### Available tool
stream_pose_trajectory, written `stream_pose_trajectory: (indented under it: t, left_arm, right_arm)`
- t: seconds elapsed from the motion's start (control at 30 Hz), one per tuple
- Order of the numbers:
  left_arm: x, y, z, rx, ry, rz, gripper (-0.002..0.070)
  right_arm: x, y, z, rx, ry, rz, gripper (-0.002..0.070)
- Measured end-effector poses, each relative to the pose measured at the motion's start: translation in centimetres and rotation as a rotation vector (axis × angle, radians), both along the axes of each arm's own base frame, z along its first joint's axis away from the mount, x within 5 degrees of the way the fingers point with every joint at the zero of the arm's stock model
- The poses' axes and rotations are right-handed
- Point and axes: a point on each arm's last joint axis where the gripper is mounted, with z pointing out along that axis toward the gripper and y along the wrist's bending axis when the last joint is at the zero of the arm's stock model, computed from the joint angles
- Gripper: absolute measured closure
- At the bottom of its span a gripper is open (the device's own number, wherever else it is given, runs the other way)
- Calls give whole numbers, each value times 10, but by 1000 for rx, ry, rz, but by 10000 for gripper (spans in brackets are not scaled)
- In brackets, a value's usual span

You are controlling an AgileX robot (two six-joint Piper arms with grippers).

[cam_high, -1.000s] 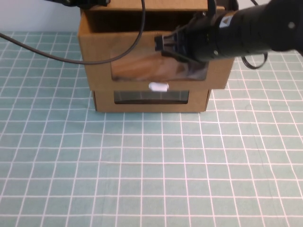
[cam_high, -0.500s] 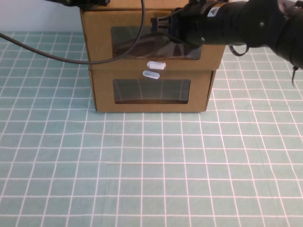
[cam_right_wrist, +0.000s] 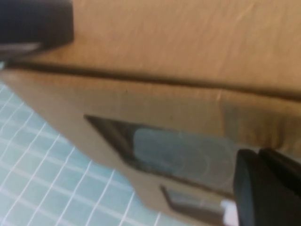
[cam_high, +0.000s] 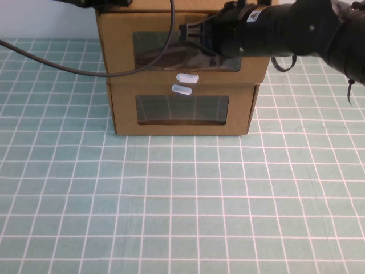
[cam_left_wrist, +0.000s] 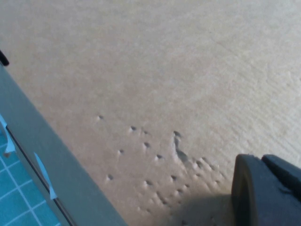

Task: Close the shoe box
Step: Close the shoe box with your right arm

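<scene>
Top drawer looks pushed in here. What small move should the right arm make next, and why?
Probably draw the right hand straight back off the shoe box. Its front sits about flush with the lower box, so the drawer looks shut, and the two white tabs nearly meet. The left hand rests on the box top.

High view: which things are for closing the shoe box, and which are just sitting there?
For the job:
- shoe box, top of the stack
- its white pull tab
- right gripper, at the shoe box's front window

Just there:
- lower cardboard box
- left gripper, over the stack's back left
- black cable
- green grid mat
</scene>
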Motion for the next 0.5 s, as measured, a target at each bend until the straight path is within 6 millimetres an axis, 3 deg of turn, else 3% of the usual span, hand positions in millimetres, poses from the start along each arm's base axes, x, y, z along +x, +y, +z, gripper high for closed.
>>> stream_pose_trajectory:
  t: [0.5]
  left_arm:
    - [0, 0, 0, -3, 3, 2, 680]
  right_arm:
    - [1, 5, 9, 89, -46, 31, 688]
